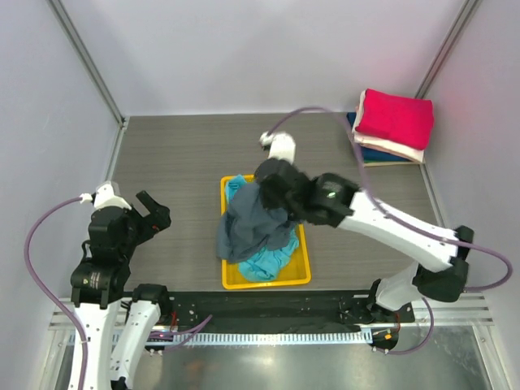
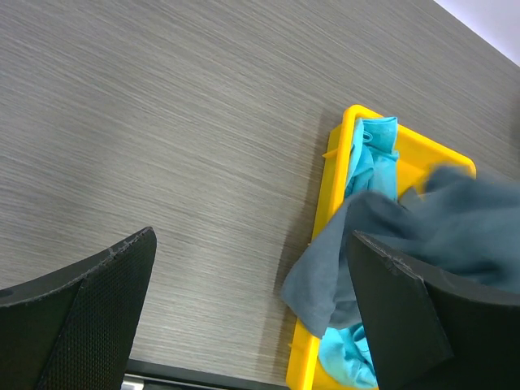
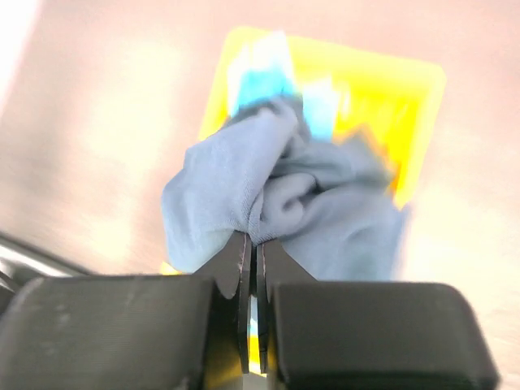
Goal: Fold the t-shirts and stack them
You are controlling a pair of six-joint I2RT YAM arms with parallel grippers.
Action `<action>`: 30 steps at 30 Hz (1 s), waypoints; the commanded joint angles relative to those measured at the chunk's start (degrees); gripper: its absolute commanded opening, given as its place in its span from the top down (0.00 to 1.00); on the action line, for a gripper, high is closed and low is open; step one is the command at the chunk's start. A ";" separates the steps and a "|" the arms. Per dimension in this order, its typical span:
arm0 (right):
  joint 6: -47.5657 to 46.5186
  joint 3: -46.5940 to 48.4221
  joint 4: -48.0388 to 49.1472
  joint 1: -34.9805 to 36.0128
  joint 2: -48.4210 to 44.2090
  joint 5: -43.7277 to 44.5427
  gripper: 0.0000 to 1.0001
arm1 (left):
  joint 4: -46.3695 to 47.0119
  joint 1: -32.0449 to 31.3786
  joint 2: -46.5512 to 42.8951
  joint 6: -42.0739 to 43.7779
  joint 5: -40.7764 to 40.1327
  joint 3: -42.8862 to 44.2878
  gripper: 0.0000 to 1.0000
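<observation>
right claw point(image 3: 253, 244) clamped on slate grey-blue tee point(image 3: 244, 179), bunched below it over yellow bin point(image 1: 236, 283); teal tee point(image 1: 268, 262) underneath. left claw point(image 1: 150, 213) wide apart, empty.

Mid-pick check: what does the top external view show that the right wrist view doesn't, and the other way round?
Only top external: the folded stack, crimson on top, at the far right corner, and the left tool open, left of the yellow bin. Only right wrist: the right tool pinched shut on a fold of the grey-blue t-shirt. Both: that bin, the grey-blue t-shirt and the teal t-shirt beneath it.
</observation>
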 commanded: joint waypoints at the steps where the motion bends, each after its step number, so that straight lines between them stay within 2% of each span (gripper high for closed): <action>1: -4.97 22.29 -12.18 0.17 -10.30 17.59 0.99 | 2.75 0.39 -0.89 -0.03 -0.22 -0.24 0.00; 2: -5.66 24.71 -13.35 0.17 -11.61 22.49 0.99 | 3.01 0.47 -0.98 0.06 -0.05 -0.33 0.00; 4: -5.76 26.05 -14.76 0.17 -16.43 25.60 0.99 | 3.71 0.39 -0.54 0.41 1.53 -0.77 0.00; 8: -1.38 17.55 -17.04 0.17 -25.76 31.66 0.99 | 5.21 0.39 3.48 1.73 8.55 -1.03 0.02; 9: 3.42 15.61 -18.45 0.17 -27.43 33.50 0.99 | 5.47 0.39 4.89 1.82 9.96 -0.95 0.05; 11: 12.81 11.04 -29.65 0.17 -30.42 38.76 0.99 | 5.30 0.21 10.23 1.73 14.08 -0.42 0.08; 14: 18.14 6.91 -32.96 0.17 -34.11 39.85 0.99 | 6.08 -1.63 15.35 0.42 16.21 -0.76 0.12; 15: 18.84 5.33 -32.70 0.17 -35.00 38.63 0.99 | 6.61 -3.03 17.80 -1.07 15.60 -1.12 0.14; 20: 19.38 -6.89 -26.21 0.17 -38.52 32.83 0.99 | 12.31 -17.79 24.67 -6.00 7.44 -3.58 0.14; 22: 20.51 -10.67 -24.88 0.09 -38.44 30.63 0.99 | 13.82 -21.84 30.20 -7.93 7.25 -4.02 0.16; 25: 21.22 -13.93 -23.56 0.17 -38.43 28.61 0.99 | 15.66 -24.22 38.11 -8.47 6.01 -3.58 0.30; 26: 21.14 -14.46 -23.12 0.17 -38.61 28.25 0.99 | 16.19 -24.40 39.70 -8.47 6.36 -3.49 0.37; 30: 21.13 -17.01 -21.45 0.26 -39.84 27.02 0.99 | 16.02 -25.01 47.43 -7.24 6.63 -1.22 0.51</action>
